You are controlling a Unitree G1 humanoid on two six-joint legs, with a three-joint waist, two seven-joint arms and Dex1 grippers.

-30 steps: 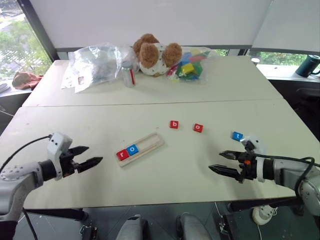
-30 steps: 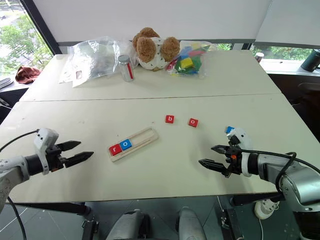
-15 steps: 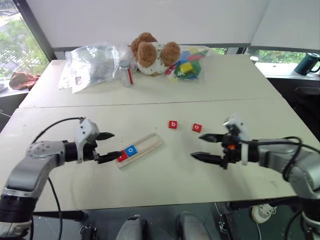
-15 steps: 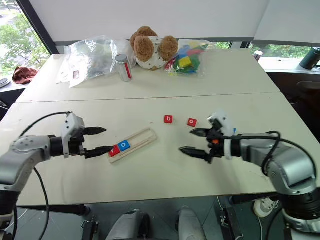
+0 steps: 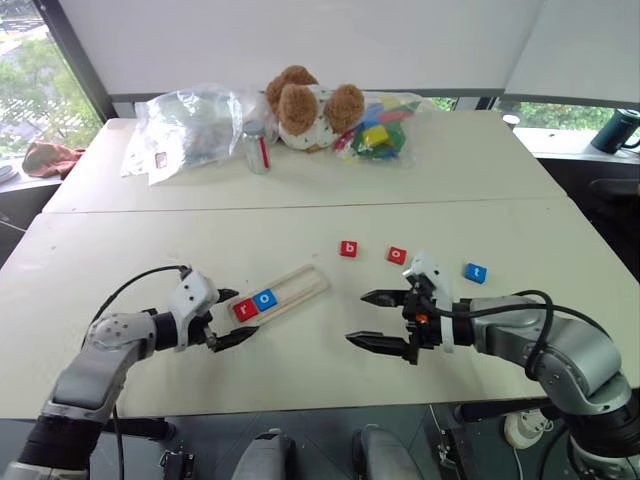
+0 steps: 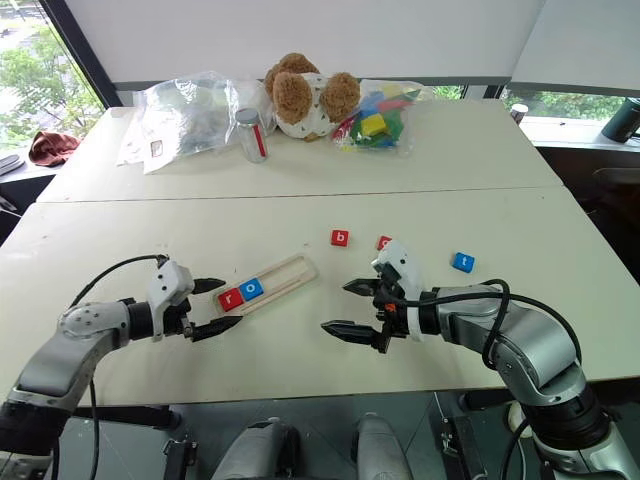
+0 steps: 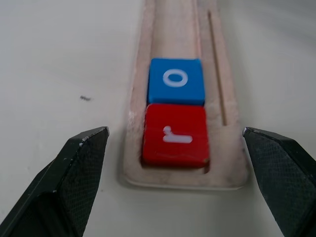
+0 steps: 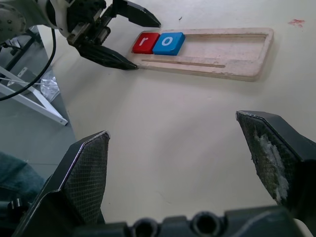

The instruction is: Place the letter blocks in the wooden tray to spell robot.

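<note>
Five letter blocks (image 5: 347,249), one wooden tray (image 5: 300,287), perhaps two bags (image 5: 190,125).

Head stereo pair; two close wrist views

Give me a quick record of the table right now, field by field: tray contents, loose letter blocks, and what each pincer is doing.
tray: wooden tray, angled on the near table
in tray: red r block at the left end, blue o block touching it
loose blocks: red b block, red o block, blue t block, all on the table right of the tray
left pincer: open, straddling the tray's r end
right pincer: open, empty, above bare table
far table: teddy bear, plastic bags
</note>
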